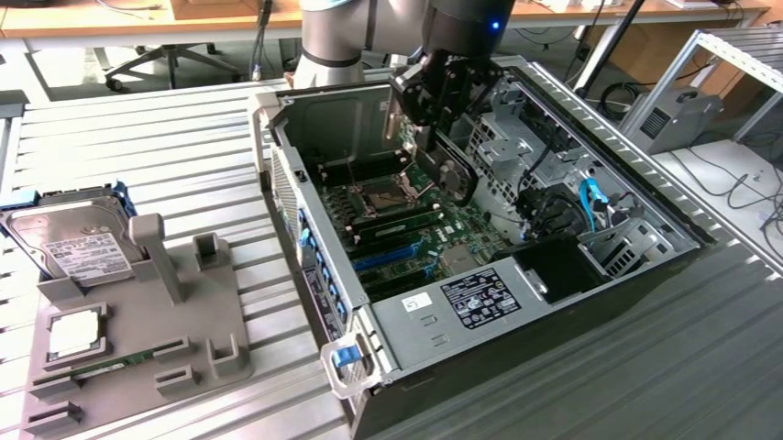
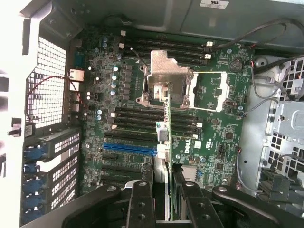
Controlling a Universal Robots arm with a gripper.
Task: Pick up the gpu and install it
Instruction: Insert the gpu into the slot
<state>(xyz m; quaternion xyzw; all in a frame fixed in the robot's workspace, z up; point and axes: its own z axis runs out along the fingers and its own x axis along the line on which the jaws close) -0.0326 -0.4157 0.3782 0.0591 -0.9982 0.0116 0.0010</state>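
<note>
One thing is gripped: the gpu (image 2: 167, 142) is clamped by one edge between the closed fingers of the gripper (image 2: 164, 181). It is carried hanging down inside the open computer case (image 1: 325, 124), above the motherboard (image 2: 218, 123) and apparently clear of it. From the wrist view the card is seen edge-on, as a thin green line reaching from the fingers out toward the processor socket (image 2: 166, 85). In the exterior view its dark face is turned to that view's left. The relation on which seating is judged to turn is one of direction. The blue expansion slot (image 2: 129, 149) is laid lengthwise toward the perforated rear wall of the case, whereas the card's long axis appears to be set across that line rather than along it. The slot is also found just to one side of the card's lower edge, not beneath it, and no contact between card and slot is seen. A power supply (image 1: 478, 298) and a blue cable (image 1: 592, 197) are also housed within the case. On the exterior view's left, well apart from the arm, a grey holder (image 1: 183, 302) is stood on the slatted table (image 1: 147, 137). In it a hard drive (image 1: 73, 247), a square silver chip (image 1: 76, 332) and a narrow memory stick (image 1: 104, 369) are kept.
</note>
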